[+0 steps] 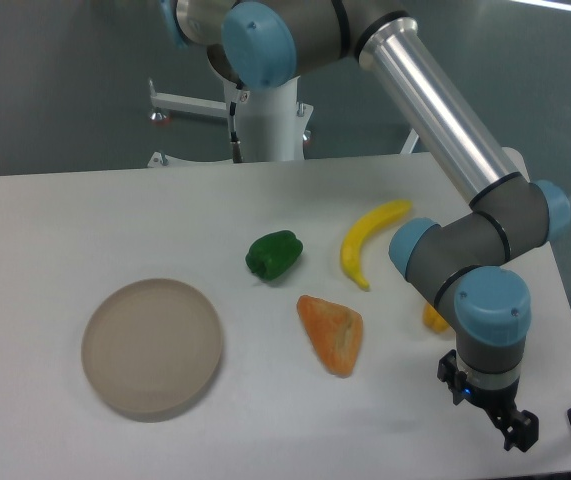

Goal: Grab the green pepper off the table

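I have the small glossy dark-green bell pepper (274, 254) lying on the large flat white worktop (55, 220), untouched. Taking it as my landmark: the round beige disc-shaped plate (152, 347) sits well to its lower left, the curved yellow banana (367, 238) lies just to its right, and the orange wedge-shaped piece (333, 332) sits near it, below and to the right. My tool (518, 430) hangs far to the lower right of the pepper, near the worktop's edge, carrying nothing; I cannot tell how wide its jaws stand from here.

I judge the approach is still to do. I would come in from above, centre over the lumpy body, and close across its narrower width, keeping clear of the banana.

A small yellow-orange thing (433, 319) is mostly hidden behind the arm's wrist.
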`<state>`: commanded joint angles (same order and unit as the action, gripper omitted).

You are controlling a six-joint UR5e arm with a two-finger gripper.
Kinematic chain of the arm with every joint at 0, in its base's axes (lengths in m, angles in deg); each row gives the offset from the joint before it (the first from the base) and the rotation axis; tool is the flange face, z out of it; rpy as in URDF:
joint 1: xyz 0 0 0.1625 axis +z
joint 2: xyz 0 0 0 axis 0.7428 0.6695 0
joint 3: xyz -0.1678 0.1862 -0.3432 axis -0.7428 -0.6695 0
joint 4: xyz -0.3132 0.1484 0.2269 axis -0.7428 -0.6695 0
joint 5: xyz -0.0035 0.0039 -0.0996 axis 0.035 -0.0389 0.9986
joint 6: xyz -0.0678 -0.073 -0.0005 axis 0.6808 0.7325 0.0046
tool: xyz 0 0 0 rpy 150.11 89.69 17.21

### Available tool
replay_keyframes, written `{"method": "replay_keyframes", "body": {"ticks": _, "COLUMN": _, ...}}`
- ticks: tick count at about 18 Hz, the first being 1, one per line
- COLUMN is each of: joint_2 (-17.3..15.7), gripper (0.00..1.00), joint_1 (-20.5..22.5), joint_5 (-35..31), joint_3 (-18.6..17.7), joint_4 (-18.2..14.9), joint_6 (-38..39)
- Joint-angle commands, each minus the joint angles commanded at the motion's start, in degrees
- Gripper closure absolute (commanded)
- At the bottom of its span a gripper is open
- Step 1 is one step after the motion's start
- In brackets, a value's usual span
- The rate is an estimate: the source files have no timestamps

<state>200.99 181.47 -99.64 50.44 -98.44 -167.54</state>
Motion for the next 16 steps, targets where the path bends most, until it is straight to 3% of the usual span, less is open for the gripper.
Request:
{"method": "replay_keyframes", "body": {"ticks": 5, "joint_2": -0.53, "gripper": 0.0, "joint_1": -0.09, "joint_5": 0.44, "joint_3": -0.88, "joint_4": 0.09, "joint_6": 0.26}}
{"method": "replay_keyframes", "body": {"ticks": 9, "joint_2": -3.33, "gripper": 0.0, "joint_1": -0.09, "joint_5": 0.53, "joint_3": -4.65, "joint_4": 0.09, "joint_6": 0.26}}
{"method": "replay_keyframes", "body": {"ticks": 12, "joint_2": -7.89, "gripper": 0.0, "joint_1": 0.09, "joint_5": 0.79, "joint_3": -10.08, "joint_4": -0.52, "joint_6": 0.61}}
{"method": "replay_keyframes", "body": {"ticks": 16, "joint_2": -16.42, "gripper": 0.0, "joint_1": 0.97, "joint_5": 1.93, "joint_3": -22.12, "joint_4": -0.61, "joint_6": 2.63}}
